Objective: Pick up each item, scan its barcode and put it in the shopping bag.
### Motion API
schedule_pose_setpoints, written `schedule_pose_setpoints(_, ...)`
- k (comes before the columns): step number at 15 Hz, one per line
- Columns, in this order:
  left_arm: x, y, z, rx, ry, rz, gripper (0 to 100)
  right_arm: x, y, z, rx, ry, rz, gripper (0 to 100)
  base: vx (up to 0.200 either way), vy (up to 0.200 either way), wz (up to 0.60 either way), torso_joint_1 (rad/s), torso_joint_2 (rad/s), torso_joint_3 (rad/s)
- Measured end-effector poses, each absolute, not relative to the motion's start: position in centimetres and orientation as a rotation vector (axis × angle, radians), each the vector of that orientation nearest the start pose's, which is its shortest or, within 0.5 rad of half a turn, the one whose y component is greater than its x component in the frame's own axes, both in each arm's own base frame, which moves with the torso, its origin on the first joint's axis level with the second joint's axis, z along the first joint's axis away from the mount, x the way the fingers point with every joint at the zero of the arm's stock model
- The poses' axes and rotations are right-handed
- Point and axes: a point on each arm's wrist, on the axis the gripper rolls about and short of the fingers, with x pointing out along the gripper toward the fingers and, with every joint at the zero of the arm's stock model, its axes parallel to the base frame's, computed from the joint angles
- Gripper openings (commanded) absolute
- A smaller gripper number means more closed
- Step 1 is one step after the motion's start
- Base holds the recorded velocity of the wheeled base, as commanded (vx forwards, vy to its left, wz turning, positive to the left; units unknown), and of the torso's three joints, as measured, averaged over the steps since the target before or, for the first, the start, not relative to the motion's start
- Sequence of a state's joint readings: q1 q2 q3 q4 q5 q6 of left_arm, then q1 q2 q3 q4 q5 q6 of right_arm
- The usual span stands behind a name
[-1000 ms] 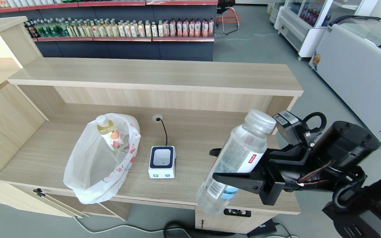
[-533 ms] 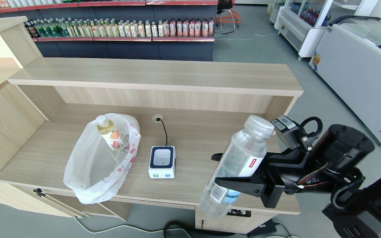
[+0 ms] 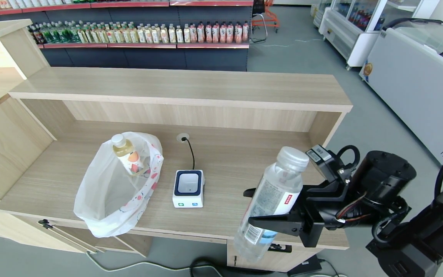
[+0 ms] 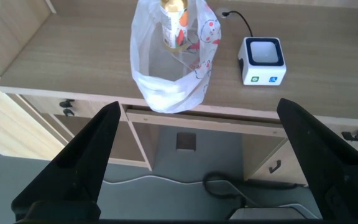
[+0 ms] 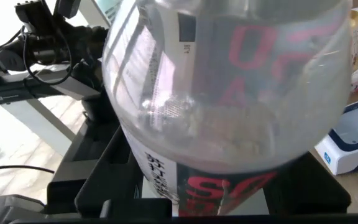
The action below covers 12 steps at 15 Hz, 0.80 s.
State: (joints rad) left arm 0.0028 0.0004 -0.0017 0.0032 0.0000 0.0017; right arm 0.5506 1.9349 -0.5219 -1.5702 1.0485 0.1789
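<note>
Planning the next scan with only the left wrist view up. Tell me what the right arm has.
Observer: The right gripper is shut on a clear water bottle, tilted, cap uppermost.
Operator: Place it against the scanner.
Observer: It hangs to the right of the scanner, over the front edge of the counter, not above the scanning window.
Operator: Report the barcode.
Observer: The barcode is low on the bottle, turned toward the head camera.
</note>
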Motion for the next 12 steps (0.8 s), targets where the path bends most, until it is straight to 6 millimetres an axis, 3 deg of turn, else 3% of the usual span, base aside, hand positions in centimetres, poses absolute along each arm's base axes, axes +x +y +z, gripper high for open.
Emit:
schedule_pose_setpoints(4, -2.29, -0.01, 7.56, 0.002, 0.002, 0.003, 100, 24.75, 17.93, 13.01, 0.098, -0.017, 1.627, 0, 0.0, 0.0, 0.0, 0.0, 0.0, 0.0)
schedule_pose_setpoints(12, -2.29, -0.01, 7.56, 0.002, 0.002, 0.003, 100, 25.23, 17.37, 12.86, 0.096, -0.013, 1.62, 0, 0.0, 0.0, 0.0, 0.0, 0.0, 0.0)
